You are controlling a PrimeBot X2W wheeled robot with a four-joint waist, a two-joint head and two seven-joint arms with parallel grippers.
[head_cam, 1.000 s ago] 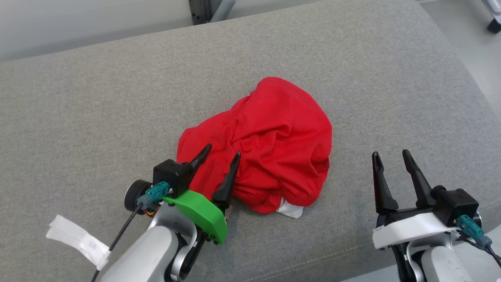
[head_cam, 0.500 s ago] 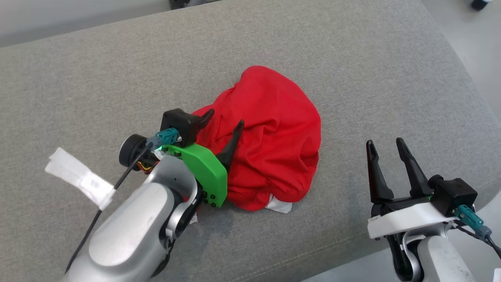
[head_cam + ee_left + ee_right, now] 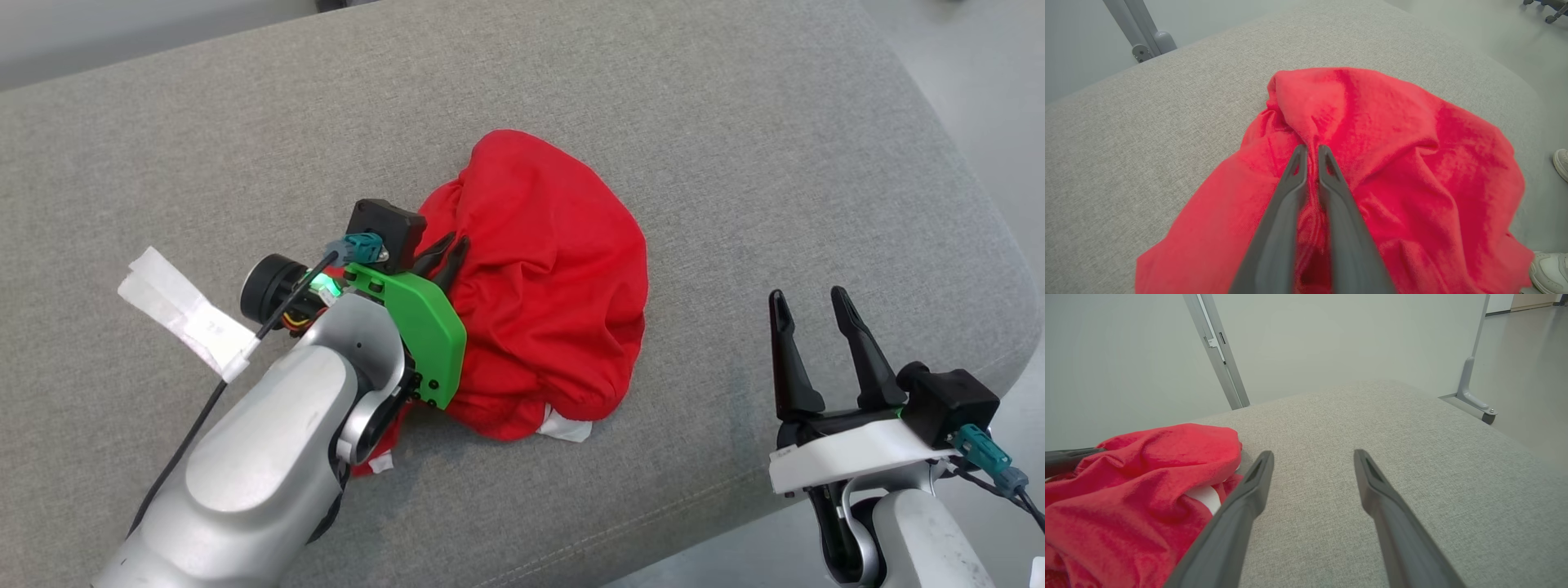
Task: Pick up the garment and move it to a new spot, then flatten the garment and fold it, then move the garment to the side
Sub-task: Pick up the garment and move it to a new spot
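A wide grey fabric cushion (image 3: 735,122) takes up most of the space in front of the robot. Pale floor (image 3: 980,65) runs past its rounded right end, and a plain light partition stands behind it on a slanted metal post (image 3: 1216,351).

The red garment (image 3: 555,278) lies crumpled in a loose mound near the middle of the cushion, slightly towards the front edge. A white label (image 3: 565,427) pokes out from under its near hem.

The left claw (image 3: 455,242) reaches in from the lower left and sits on the garment's left side. Its two dark fingers are drawn almost together, and a raised ridge of red cloth is pinched between the tips (image 3: 1312,148). A green bracket (image 3: 416,335) on that wrist covers part of the garment's near-left edge. A strip of white tape (image 3: 184,314) hangs on the arm's black cable, over bare cushion.

The right claw (image 3: 808,296) hovers at the lower right near the cushion's front edge, well apart from the garment. Its fingers are spread wide with nothing between them (image 3: 1313,454), and the grey fabric ahead of it is bare.

Two pale shoes (image 3: 1562,163) of a person show at the edge of the left wrist view, on the floor beyond the cushion.
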